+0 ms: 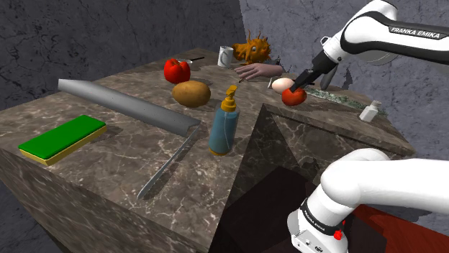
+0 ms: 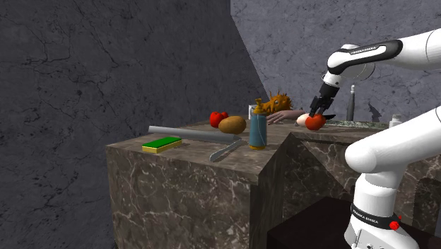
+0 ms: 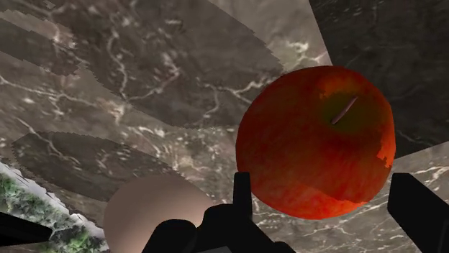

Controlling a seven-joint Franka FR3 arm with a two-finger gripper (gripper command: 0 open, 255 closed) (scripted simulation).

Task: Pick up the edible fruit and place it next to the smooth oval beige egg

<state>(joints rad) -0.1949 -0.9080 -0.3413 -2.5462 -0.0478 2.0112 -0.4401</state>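
One red apple (image 3: 316, 140) sits between the two black fingers (image 3: 242, 198) of the gripper (image 3: 322, 181). Both fingers press its sides, so the hand is closed on the fruit, stem end toward the wrist camera. The beige egg (image 3: 144, 208) lies just beside the apple; contact between the two cannot be judged. Both are on the marble counter (image 1: 129, 158), close to its inner corner. Whether the apple rests on the stone or hangs just above it: cannot tell.
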